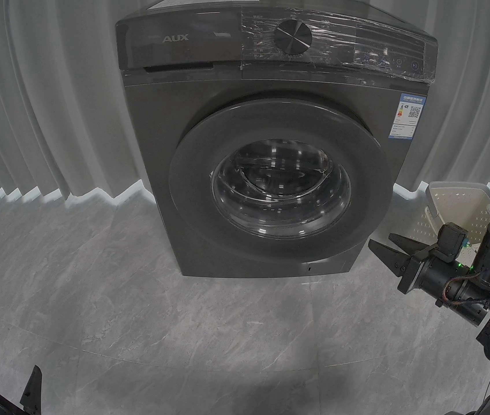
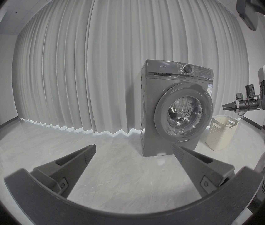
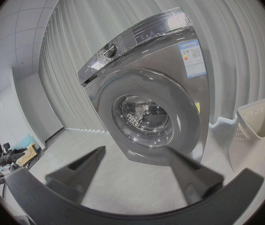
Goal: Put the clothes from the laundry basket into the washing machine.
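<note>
Honestly, from my console the scene looked quiet. The grey front-loading washing machine (image 1: 273,139) stood on the pale tiled floor (image 1: 112,295) with a pleated white curtain (image 1: 43,87) behind it. Its round door (image 1: 281,187) was shut, and the glass porthole showed the metal drum behind it. A round dial (image 1: 293,36) sat on the control panel under clear film, and a blue-and-white label (image 1: 407,116) was stuck on the front near the upper right corner.

The laundry basket (image 1: 464,208), cream and perforated, stood upright on the floor just beside the machine's right side, close to the curtain. I could not tell whether any clothes lay in it.

My right gripper (image 1: 382,241) hung in the air in front of the basket, pointing toward the machine's lower right corner. Its fingers were apart, holding nothing and touching neither the basket nor the machine. Through its wrist camera the two dark fingers (image 3: 85,169) framed the door.

My left gripper (image 1: 14,357) sat low on the left, well apart from the machine. Its fingers (image 2: 73,163) were likewise spread wide with nothing between them.
</note>
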{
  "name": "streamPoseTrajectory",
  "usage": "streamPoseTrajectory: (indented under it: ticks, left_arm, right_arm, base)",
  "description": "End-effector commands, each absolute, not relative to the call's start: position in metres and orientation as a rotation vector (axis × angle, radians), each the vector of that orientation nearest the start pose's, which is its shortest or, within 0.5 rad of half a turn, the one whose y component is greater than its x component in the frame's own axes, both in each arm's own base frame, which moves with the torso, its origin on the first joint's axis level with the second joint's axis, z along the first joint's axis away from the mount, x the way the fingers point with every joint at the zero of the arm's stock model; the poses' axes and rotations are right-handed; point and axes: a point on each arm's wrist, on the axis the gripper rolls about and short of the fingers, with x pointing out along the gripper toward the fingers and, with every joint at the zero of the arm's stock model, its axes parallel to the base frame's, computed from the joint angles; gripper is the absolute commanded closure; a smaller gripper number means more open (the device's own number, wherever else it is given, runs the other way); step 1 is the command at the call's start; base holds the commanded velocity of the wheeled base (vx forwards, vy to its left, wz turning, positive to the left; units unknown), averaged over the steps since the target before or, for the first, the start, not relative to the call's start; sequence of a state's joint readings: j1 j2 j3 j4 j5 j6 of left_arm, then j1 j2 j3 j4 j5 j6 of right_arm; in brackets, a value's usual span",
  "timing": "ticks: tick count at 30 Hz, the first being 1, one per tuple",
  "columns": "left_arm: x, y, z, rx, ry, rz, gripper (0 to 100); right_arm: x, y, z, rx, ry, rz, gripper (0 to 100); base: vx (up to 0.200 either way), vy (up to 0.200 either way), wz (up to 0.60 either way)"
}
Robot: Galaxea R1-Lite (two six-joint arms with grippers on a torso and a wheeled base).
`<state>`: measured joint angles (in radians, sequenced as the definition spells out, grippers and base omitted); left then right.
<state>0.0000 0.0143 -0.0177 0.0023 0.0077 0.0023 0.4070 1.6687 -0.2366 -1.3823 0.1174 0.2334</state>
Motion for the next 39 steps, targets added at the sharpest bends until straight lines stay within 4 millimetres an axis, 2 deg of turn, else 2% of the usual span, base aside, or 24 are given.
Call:
streamPoseTrajectory:
  ticks: [1,4,9,18,23,26,34,39]
  left_arm:
    - [-0.023,0.0,0.075,0.002,0.003,0.008,0]
    - [-0.023,0.0,0.075,0.0,0.003,0.008,0]
    - [-0.023,0.0,0.075,0.0,0.003,0.008,0]
    - [-0.023,0.0,0.075,0.0,0.002,0.006,0]
    - [-0.023,0.0,0.075,0.0,0.002,0.009,0]
    - [-0.023,0.0,0.075,0.0,0.002,0.006,0]
    - [-0.023,0.0,0.075,0.002,0.002,0.008,0]
    - [-0.023,0.0,0.075,0.0,0.002,0.006,0]
  right_arm:
    - [0.203,0.093,0.131,0.203,0.109,0.537,100]
    - [0.2,0.103,0.133,0.2,0.104,0.584,100]
    - [0.204,0.108,0.138,0.205,0.058,0.597,100]
    - [0.242,0.119,0.128,0.231,-0.005,0.526,100]
    - [0.253,0.123,0.137,0.253,-0.06,0.497,100]
    - [0.269,0.115,0.146,0.267,-0.112,0.429,100]
    - [0.26,0.111,0.153,0.269,-0.133,0.428,100]
    - [0.255,0.112,0.147,0.256,-0.104,0.438,100]
  base:
    - [0.0,0.0,0.0]
    - [0.0,0.0,0.0]
    - [0.2,0.0,0.0]
    - [0.2,0.0,0.0]
    - [0.04,0.0,0.0]
    - [0.0,0.0,0.0]
    - [0.0,0.0,0.0]
    - [0.0,0.0,0.0]
